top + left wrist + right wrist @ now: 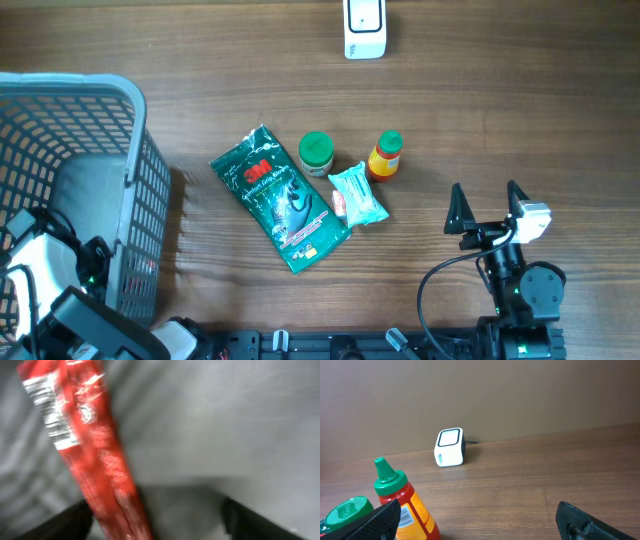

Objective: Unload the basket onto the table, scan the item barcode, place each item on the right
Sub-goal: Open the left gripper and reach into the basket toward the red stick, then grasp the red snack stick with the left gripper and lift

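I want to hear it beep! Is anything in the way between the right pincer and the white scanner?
Nothing visible. The right pincer faces the white scanner across bare table. The orange sauce bottle and green-lidded jar sit off to its left.

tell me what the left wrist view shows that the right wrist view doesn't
Only the left wrist view: a blurred red packet with a white barcode label, against blurred grey. Only the right wrist view: the white scanner, an orange bottle with a green cap, a green jar lid and the wooden table. Both: the left hand and right hand each show dark fingers apart at the bottom corners; no item appears in both.
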